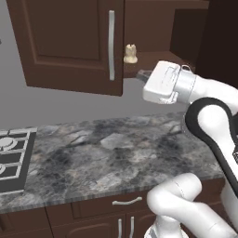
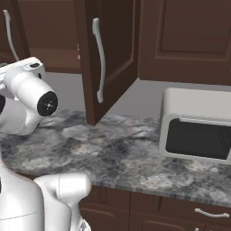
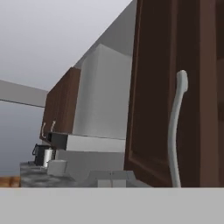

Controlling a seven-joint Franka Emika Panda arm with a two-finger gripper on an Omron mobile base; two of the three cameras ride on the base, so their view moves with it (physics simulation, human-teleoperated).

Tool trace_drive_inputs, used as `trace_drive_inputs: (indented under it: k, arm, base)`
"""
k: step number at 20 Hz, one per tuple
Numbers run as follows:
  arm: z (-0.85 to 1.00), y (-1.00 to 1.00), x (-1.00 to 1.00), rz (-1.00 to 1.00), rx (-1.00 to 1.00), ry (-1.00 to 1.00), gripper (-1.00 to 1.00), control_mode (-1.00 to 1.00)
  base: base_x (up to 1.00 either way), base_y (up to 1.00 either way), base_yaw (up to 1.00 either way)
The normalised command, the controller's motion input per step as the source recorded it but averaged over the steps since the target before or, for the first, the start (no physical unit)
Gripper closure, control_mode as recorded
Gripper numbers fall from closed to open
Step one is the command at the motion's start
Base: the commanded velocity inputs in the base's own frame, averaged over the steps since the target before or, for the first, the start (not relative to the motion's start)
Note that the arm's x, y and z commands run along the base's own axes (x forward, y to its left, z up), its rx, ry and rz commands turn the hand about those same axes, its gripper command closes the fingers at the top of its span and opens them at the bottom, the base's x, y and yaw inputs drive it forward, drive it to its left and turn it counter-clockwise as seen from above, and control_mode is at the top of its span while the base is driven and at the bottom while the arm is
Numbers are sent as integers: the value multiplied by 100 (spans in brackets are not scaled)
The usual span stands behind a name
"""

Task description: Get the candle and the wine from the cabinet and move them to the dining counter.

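The cabinet hangs above the counter with its right door swung open. On its inner shelf stands the small cream candle. My gripper is shut on nothing, level with the shelf's front edge, just right of and below the candle and apart from it. The hand view looks along the shut left door's face and its silver bar handle, with my shut gripper at the bottom. The wine and the dining counter are out of view.
A marbled counter runs below, with a stove at its left end and a grey microwave at the right. The open door's edge and handle jut out over the counter. Drawers sit underneath.
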Motion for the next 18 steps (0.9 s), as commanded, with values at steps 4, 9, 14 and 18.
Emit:
trace_drive_inputs:
  k: [4, 9, 14, 18]
  arm:
    - [16, -20, 16, 8, 0, 0, 100, -100]
    - [8, -22, 4, 11, 0, 0, 100, -100]
    - [2, -6, 22, 6, 0, 0, 100, -100]
    - [0, 0, 38, 7, 0, 0, 100, -100]
  base:
    - [0, 0, 0]
    - [0, 0, 0]
    - [0, 0, 0]
    - [0, 0, 0]
